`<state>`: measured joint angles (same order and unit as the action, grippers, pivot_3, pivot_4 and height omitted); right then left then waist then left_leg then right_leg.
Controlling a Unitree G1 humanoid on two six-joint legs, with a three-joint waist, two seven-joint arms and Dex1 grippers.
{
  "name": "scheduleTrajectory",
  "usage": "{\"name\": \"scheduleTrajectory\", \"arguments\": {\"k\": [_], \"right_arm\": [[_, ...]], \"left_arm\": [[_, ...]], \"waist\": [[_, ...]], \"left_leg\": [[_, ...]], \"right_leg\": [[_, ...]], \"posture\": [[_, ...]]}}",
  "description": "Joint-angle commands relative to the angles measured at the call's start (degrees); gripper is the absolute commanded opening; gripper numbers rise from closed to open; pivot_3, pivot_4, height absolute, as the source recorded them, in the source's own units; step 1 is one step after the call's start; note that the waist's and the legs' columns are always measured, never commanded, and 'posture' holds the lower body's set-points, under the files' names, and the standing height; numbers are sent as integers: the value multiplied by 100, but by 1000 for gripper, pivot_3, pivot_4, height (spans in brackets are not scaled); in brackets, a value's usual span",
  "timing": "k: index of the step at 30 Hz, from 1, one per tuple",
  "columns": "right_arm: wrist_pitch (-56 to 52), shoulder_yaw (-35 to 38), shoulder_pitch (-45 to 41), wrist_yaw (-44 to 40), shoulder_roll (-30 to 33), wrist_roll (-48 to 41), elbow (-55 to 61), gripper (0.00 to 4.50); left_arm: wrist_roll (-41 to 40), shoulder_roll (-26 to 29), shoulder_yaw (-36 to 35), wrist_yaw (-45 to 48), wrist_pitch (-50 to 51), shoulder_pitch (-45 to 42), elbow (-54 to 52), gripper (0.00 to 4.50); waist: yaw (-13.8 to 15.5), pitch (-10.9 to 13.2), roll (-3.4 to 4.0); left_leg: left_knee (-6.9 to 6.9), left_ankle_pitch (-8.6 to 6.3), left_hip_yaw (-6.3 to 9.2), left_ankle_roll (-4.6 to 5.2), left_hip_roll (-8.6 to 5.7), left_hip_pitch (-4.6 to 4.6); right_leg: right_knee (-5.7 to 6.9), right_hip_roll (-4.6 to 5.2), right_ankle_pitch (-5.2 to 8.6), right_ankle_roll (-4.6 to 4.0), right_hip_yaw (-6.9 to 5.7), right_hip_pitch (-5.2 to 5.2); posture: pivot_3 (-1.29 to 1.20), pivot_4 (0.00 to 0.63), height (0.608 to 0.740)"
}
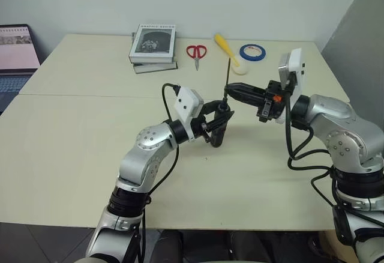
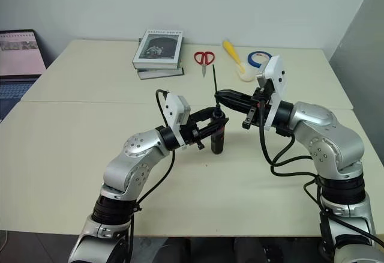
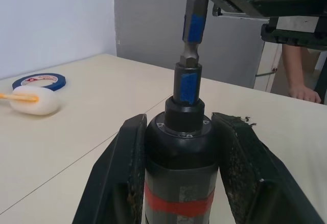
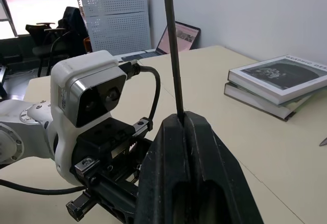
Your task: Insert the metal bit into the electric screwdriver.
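The electric screwdriver (image 1: 217,132), black with a red band (image 3: 179,203), stands upright above the table with its collar (image 3: 188,83) pointing up. My left gripper (image 1: 221,115) is shut on its body, one finger (image 3: 120,183) on each side. The metal bit (image 1: 227,74) is a thin dark rod held upright right over the screwdriver. My right gripper (image 1: 231,89) reaches in from the right and is shut on it. The bit's thicker, blue-marked lower end (image 3: 194,24) meets the mouth of the collar. How deep it sits I cannot tell.
At the back of the table (image 1: 72,155) lie two stacked books (image 1: 153,47), red scissors (image 1: 196,53), a yellow-handled brush (image 1: 227,48) and a blue tape roll (image 1: 252,51). A laptop (image 1: 15,50) stands at the far left. A person's hand (image 3: 304,92) rests beyond the table.
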<state>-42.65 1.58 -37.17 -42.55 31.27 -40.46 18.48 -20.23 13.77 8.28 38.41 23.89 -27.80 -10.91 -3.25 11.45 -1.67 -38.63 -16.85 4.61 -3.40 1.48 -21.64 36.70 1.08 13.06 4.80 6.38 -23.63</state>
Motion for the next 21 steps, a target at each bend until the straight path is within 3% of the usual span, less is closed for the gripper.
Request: {"name": "scheduleTrajectory", "arguments": {"k": [1, 17, 21], "right_arm": [[-11, 45, -3, -50, 6, -36, -18, 516], [-94, 296, -143, 48, -77, -412, 72, 4038], [-42, 319, -274, 52, -80, -379, -59, 4059]], "left_arm": [[4, -4, 13, 0, -61, -64, -67, 1633], [-10, 11, 20, 26, -63, -76, -56, 1633], [-9, 5, 29, 23, -57, -76, -63, 1633]], "waist": [[0, 0, 0], [1, 0, 0], [2, 0, 0]], "left_leg": [[0, 0, 0, 0, 0, 0], [1, 0, 0, 0, 0, -13], [1, 0, 0, 0, 0, -13]], "right_leg": [[0, 0, 0, 0, 0, 0], [0, 0, 0, 0, -1, -13], [0, 0, 0, 0, 0, -14]], "posture": [[0, 150, 740], [0, 150, 740], [0, 150, 740]]}}
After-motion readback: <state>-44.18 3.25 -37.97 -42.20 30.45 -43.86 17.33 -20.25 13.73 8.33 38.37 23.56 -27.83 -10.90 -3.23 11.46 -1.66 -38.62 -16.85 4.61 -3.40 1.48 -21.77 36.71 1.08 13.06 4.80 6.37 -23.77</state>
